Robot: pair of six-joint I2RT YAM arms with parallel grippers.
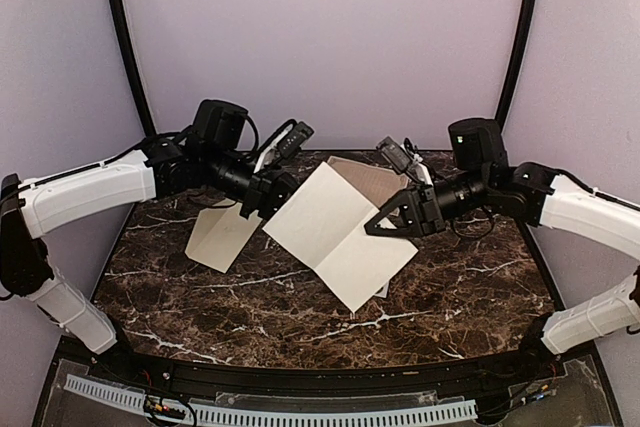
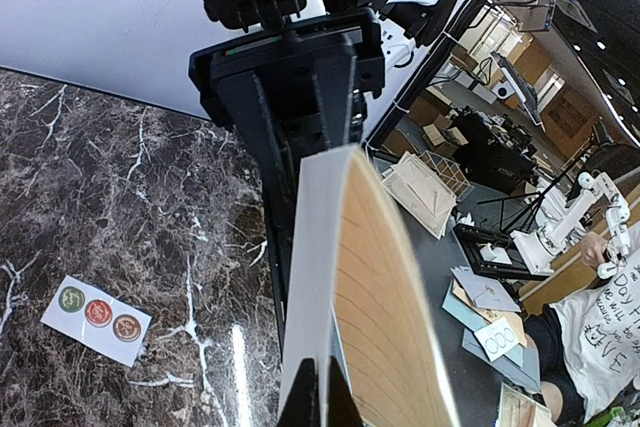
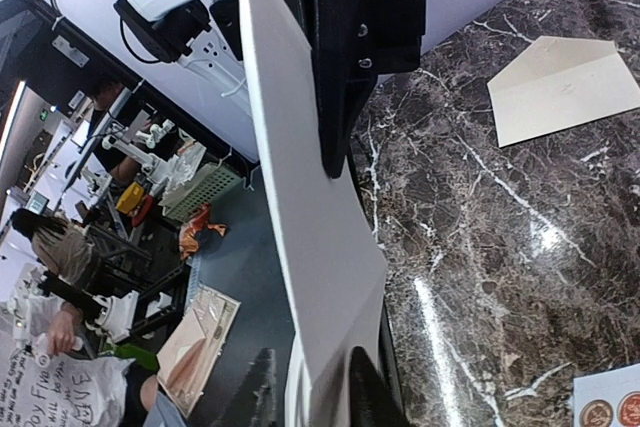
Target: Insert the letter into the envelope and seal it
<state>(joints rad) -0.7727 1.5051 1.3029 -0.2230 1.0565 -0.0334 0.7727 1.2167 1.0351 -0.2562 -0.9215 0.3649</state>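
The letter point(image 1: 335, 232) is a folded cream sheet with a tan lined inner face point(image 2: 395, 317), held in the air between both arms over the table's middle. My left gripper point(image 1: 268, 205) is shut on its left edge; its fingertips pinch the fold in the left wrist view point(image 2: 321, 387). My right gripper point(image 1: 388, 225) is closing on its right edge, one finger showing in front of the sheet in the right wrist view point(image 3: 335, 397). The cream envelope point(image 1: 222, 235) lies flat on the marble at the left, flap open, also in the right wrist view point(image 3: 565, 87).
A small white sticker strip point(image 2: 97, 314) with round seals lies on the dark marble table point(image 1: 200, 297), under the held sheet; its corner shows in the right wrist view point(image 3: 610, 402). Lilac walls and black posts enclose the back and sides.
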